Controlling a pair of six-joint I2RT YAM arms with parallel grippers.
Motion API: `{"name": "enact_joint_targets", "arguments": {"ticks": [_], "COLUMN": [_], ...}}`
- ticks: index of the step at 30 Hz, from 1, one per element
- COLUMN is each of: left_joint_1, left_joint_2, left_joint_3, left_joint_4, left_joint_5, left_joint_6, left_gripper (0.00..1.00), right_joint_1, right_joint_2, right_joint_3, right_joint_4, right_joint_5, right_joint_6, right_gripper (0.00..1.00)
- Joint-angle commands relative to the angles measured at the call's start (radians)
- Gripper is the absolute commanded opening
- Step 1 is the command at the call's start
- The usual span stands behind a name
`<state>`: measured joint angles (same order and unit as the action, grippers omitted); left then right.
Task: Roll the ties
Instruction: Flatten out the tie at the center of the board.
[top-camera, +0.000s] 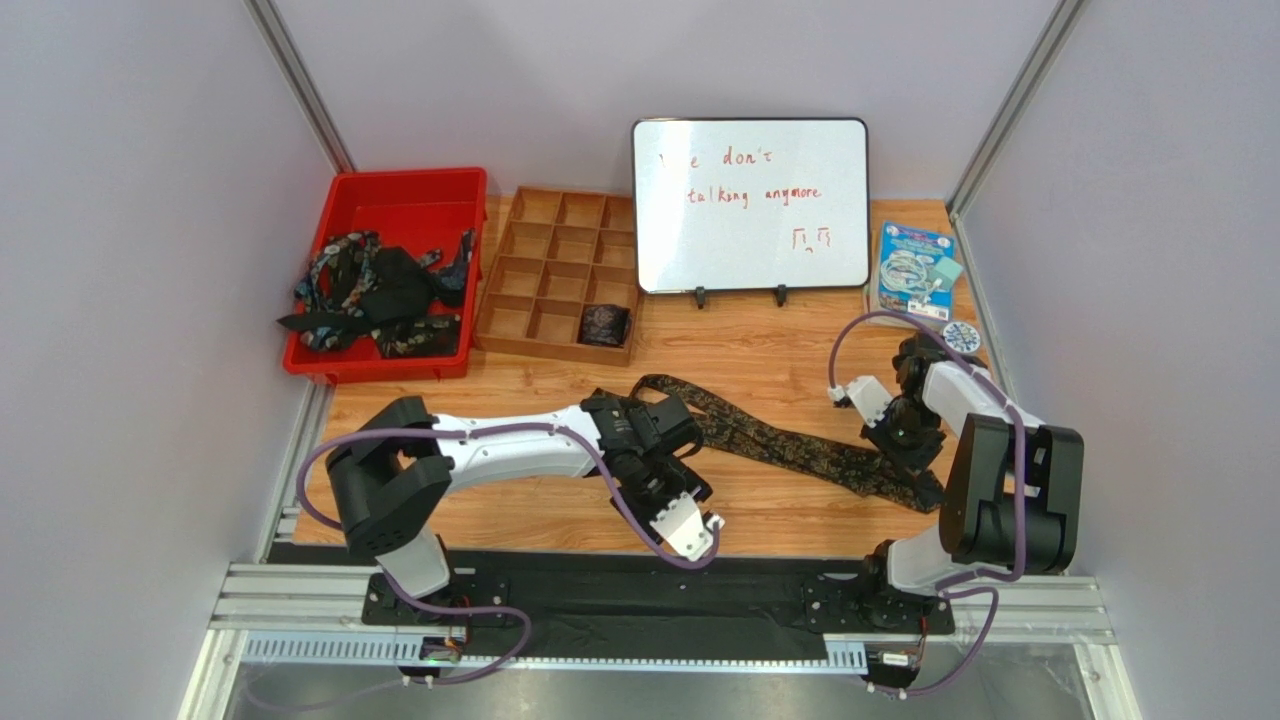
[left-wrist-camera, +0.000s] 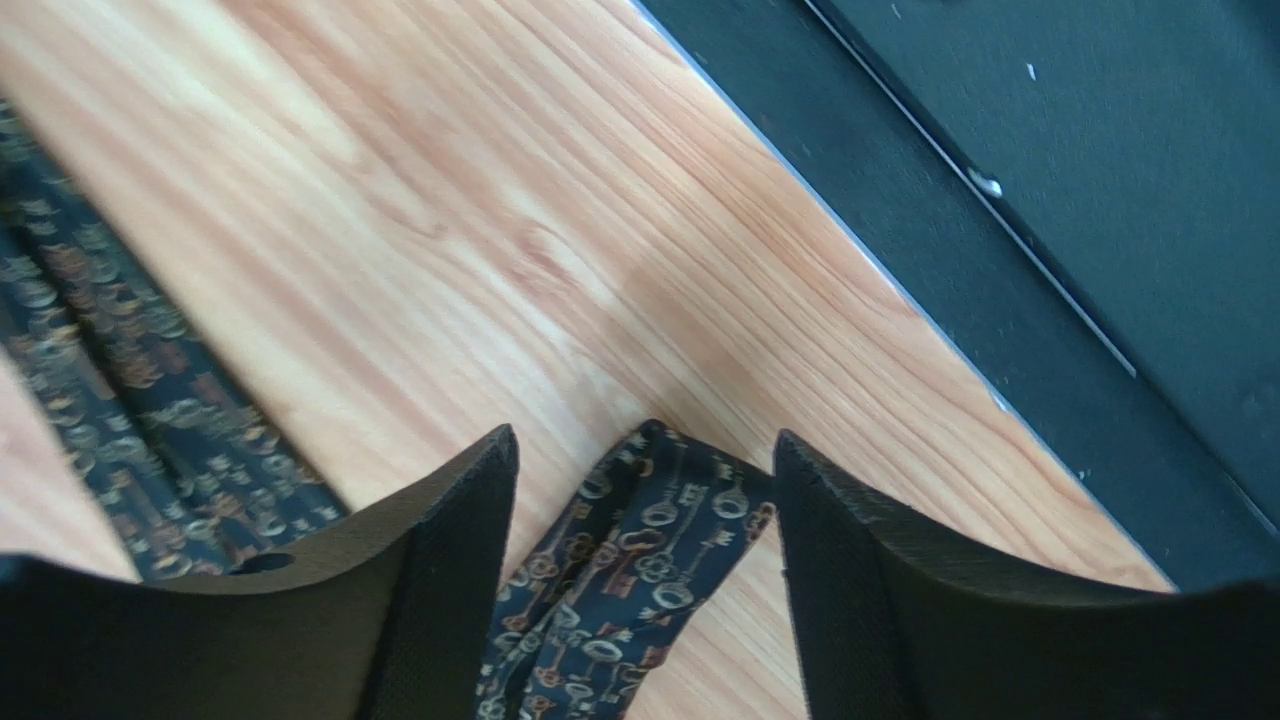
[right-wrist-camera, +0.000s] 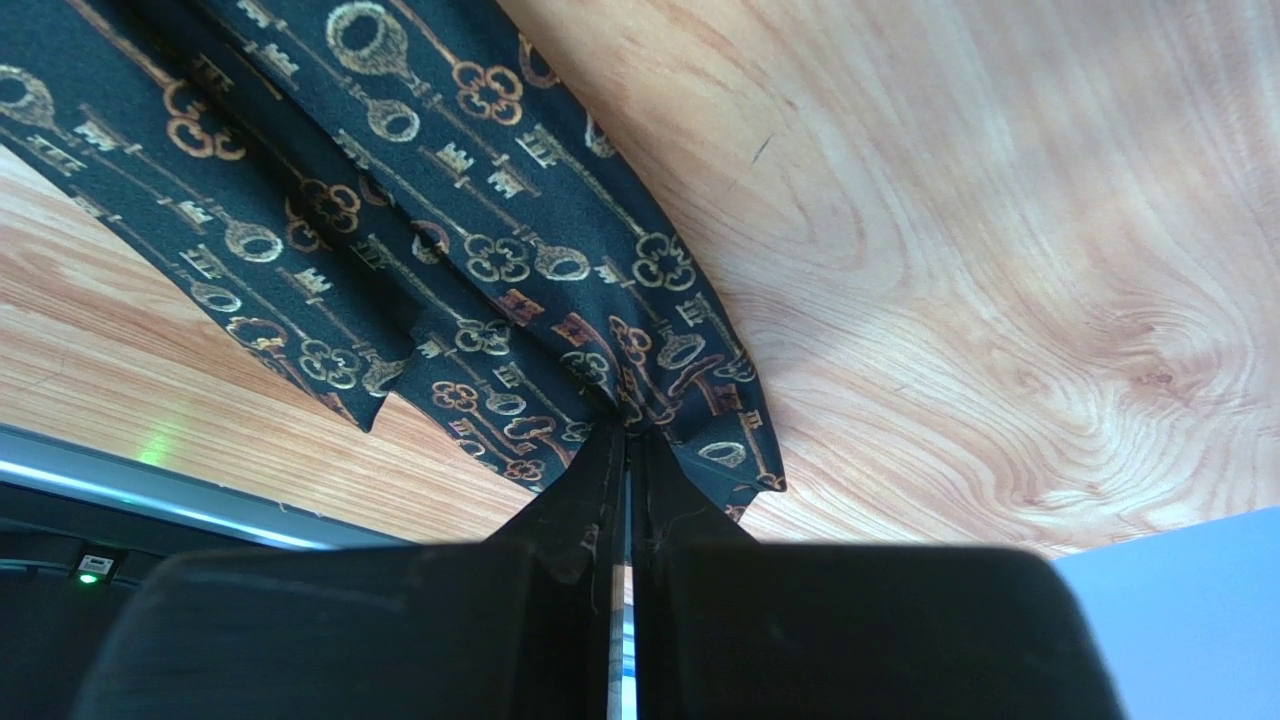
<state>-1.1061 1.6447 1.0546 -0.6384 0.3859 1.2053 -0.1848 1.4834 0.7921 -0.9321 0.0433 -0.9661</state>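
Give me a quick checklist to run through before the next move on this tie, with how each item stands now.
1. Right hand shut on one end of the tie: ok.
2. Left hand open, the tie's other end between its fingers: ok, not gripped yet.
3. Tie lying straight on the table: not ok, it bends back near the left hand.
4. Empty compartment in the wooden organizer: ok, only one holds a rolled tie.

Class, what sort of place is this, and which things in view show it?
Probably a robot lab test cell: left arm and right arm mounted on a metal rail, plain panel walls, and a red bin of ties staged for practice.
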Motion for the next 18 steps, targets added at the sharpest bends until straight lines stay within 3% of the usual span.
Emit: {"name": "enact_joint_targets", "arguments": {"ticks": [1,6,7,10,13,15,18], "left_joint_1": [-0.003,0.026,0.04,0.12,0.204,0.227,0.259], "left_joint_2": [0.036,-0.04,-0.061,-0.175,-0.284,-0.336,-0.359], "left_joint_3": [-0.004,0.004,0.01,0.005,-0.021,-0.048,-0.055], "left_joint_4": [-0.04,0.036,0.033,0.022,-0.023,-0.098,-0.131], "left_joint_5": [-0.047,-0.053,-0.035,0.028,0.07,0.088,0.048], "left_joint_6": [0.094,-0.054,-0.088,-0.203,-0.257,-0.215,-0.246], "left_gripper": [0.56,0.23,0.13,0.01,0.0,0.0,0.0], "right_joint_1": [-0.004,-0.011,-0.015,-0.042,-0.08,-0.091,-0.094], "right_joint_2": [-0.014,-0.011,-0.009,-0.006,0.003,0.003,-0.001], "right_joint_3": [0.015,0.002,0.002,-0.004,-0.002,0.002,0.01], "right_joint_4": [0.004,0.029,0.03,0.045,0.05,0.052,0.041], "right_joint_5": [0.006,0.017,0.017,0.02,0.024,0.029,0.033], "right_joint_6": [-0.051,-0.082,-0.088,-0.12,-0.157,-0.175,-0.186], "right_gripper": [0.0,0.0,0.0,0.0,0.0,0.0,0.0]}}
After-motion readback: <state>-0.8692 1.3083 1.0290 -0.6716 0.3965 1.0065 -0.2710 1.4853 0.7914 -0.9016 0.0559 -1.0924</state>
